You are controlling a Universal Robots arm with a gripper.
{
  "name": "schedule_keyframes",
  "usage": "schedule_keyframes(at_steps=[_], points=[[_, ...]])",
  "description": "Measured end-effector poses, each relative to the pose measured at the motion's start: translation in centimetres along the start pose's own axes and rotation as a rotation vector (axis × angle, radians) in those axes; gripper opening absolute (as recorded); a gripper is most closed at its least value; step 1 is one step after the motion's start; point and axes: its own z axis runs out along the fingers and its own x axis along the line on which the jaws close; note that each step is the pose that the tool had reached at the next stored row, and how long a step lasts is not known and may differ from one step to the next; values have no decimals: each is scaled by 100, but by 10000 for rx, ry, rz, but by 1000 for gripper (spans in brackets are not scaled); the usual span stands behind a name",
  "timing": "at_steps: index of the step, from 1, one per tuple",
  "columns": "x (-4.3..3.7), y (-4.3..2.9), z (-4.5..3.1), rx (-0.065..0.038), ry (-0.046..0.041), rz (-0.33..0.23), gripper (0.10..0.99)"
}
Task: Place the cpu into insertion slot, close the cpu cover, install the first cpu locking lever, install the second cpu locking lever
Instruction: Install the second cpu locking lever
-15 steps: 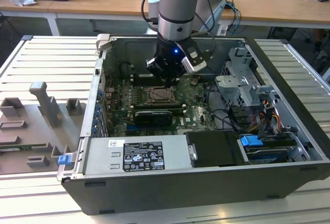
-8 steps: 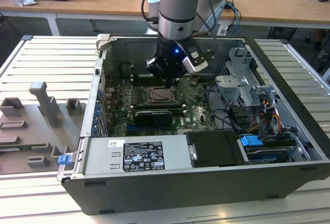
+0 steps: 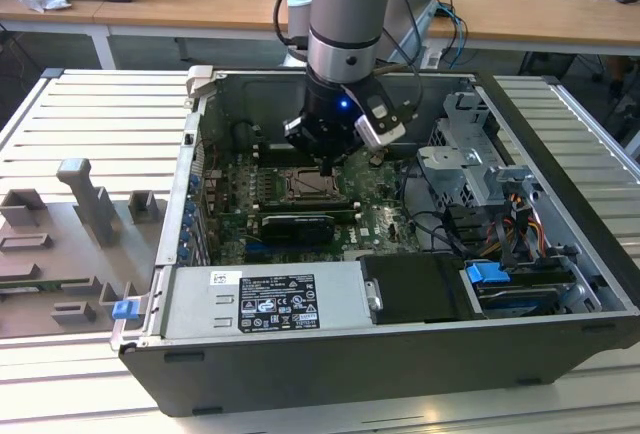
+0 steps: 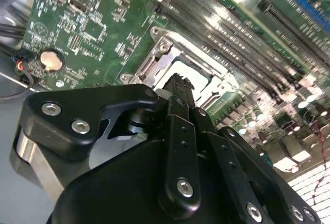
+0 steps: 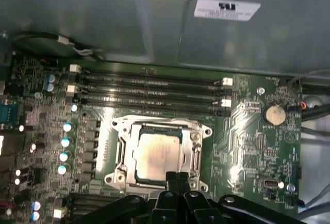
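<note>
Hovering over the open computer case (image 3: 200, 254), the gripper (image 5: 177, 178) has its jaws pressed together with nothing between them. Directly beyond the fingertips the cpu (image 5: 157, 154) lies flat and seated in the insertion slot (image 5: 119, 152). The cpu cover (image 5: 196, 142) appears folded down around the chip, its window framing the pale top. The locking levers cannot be told apart from the frame. By my judgement placement is complete and the work stands at securing the cover. The next move calls for a fine, low approach along the socket's edge, clear of the memory slots (image 5: 149, 92) on the far side.
</note>
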Motion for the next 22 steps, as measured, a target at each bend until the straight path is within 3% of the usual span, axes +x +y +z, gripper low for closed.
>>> schedule_keyframes(at_steps=[4,7,17,22], points=[[17,-188,-9,-52,-4,0,106],[20,-206,16,-207,-13,2,106],[89,-232,22,-231,-14,0,106],[247,-235,23,-240,-16,-1,106]])
